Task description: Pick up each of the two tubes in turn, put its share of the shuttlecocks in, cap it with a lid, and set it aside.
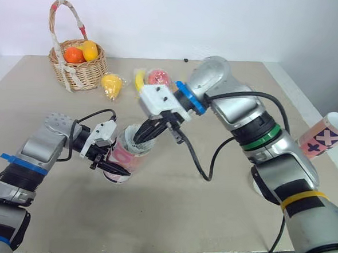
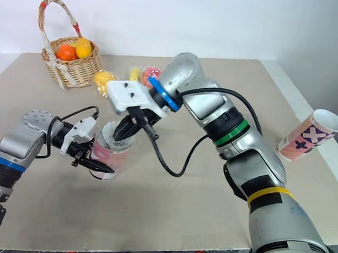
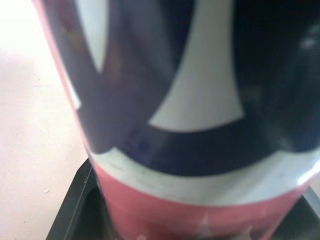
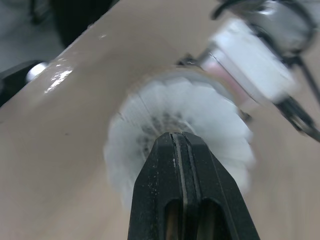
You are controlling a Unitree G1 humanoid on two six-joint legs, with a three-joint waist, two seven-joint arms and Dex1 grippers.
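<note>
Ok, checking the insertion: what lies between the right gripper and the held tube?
A white shuttlecock in the tube's mouth, against the right gripper's shut jaws; the right wrist view shows it.

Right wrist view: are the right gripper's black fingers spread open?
No, the right gripper has its fingers pressed together, tips at the white feather shuttlecock.

Bench [image 1: 169, 209]: pale beige top, carrying everything listed here.
Basket [image 1: 85, 75]: wicker, tall looped handle wrapped in ribbon, at far left corner.
Basket contents: an orange [image 1: 74, 55] and a yellow fruit [image 1: 90, 50], touching.
Wrapped fruit [image 1: 111, 85]: yellow, in clear film, just beside basket.
Pink-red fruit [image 1: 158, 77]: near far edge, touching a yellow piece [image 1: 140, 79].
Dark speck [image 1: 185, 60]: at far edge; too small to identify.
</note>
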